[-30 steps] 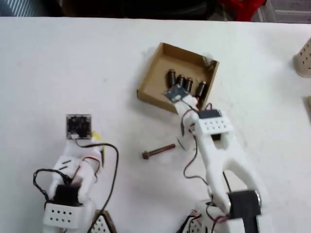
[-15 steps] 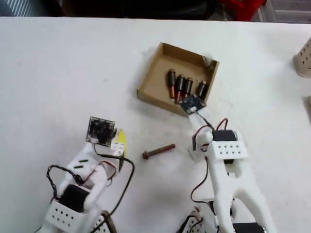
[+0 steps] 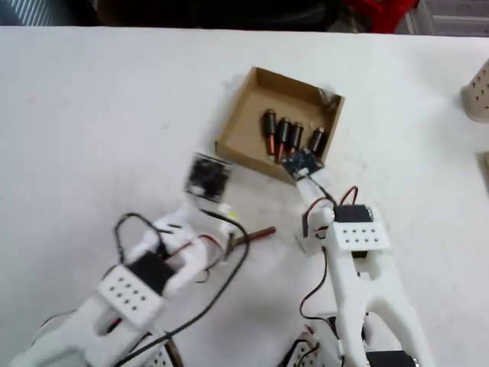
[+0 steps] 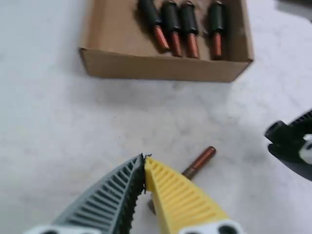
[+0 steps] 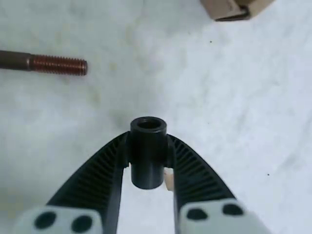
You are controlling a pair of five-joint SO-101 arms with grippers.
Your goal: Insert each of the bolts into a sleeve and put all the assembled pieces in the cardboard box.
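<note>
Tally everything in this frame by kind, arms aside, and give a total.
Box: 1
Assembled pieces, in the box: 4
Bolt, loose: 1
Sleeve, in the right gripper: 1
Total: 7

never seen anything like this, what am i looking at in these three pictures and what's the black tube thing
These are two small robot arms at a white table. The high view looks down on both; the other two pictures come from a camera on each arm's wrist. The right gripper is shut on a black sleeve, your tube. The left gripper, fingers together, hangs over a loose bolt on the table. The cardboard box holds four assembled pieces.
</note>
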